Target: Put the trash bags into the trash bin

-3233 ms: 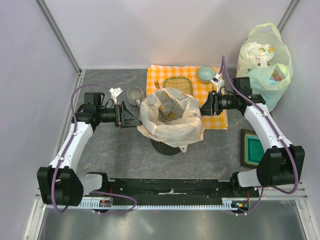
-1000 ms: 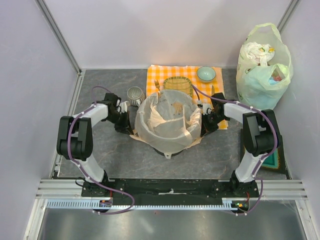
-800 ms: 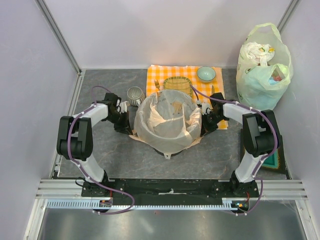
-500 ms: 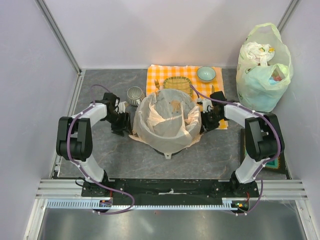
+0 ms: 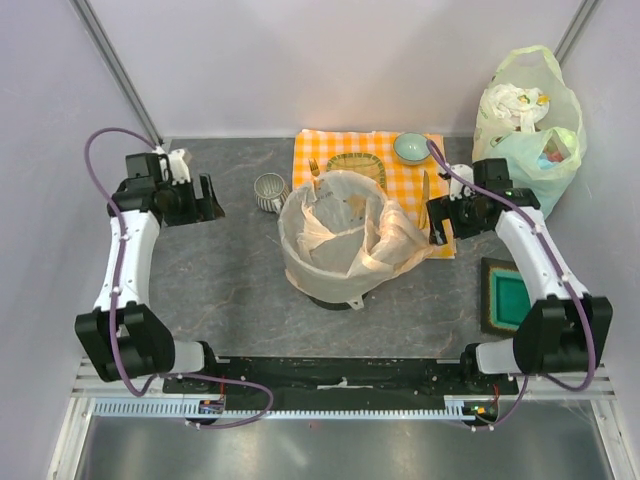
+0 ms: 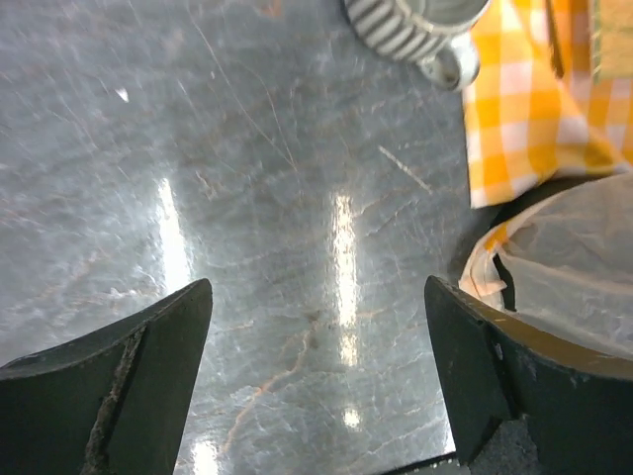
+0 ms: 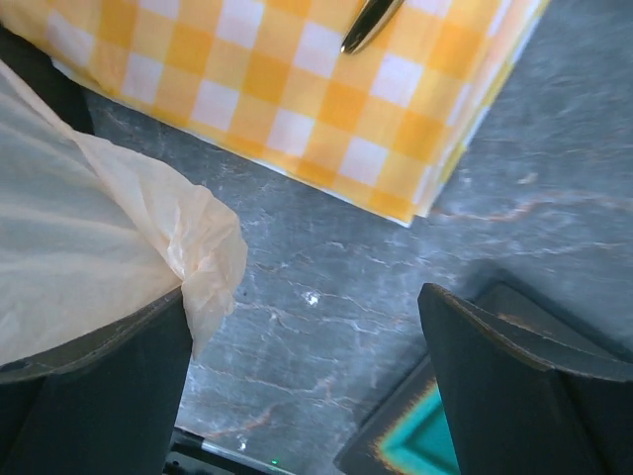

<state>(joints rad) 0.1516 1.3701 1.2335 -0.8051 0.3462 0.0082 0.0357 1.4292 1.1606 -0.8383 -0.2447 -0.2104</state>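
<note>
Grey table (image 5: pixel 230 285), peach bag (image 5: pixel 340 240) lining black bin (image 5: pixel 332 302); left claw (image 6: pixel 316 381), right claw (image 7: pixel 307 381) released

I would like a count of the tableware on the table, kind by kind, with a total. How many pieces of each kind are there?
Mug: 1
Bowl: 1
Plate: 1
Cutlery: 2, a fork and a gold-coloured utensil
Total: 5

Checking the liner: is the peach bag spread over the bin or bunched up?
Spread: the peach bag drapes over the bin, covering its rim, mouth open upward.
</note>
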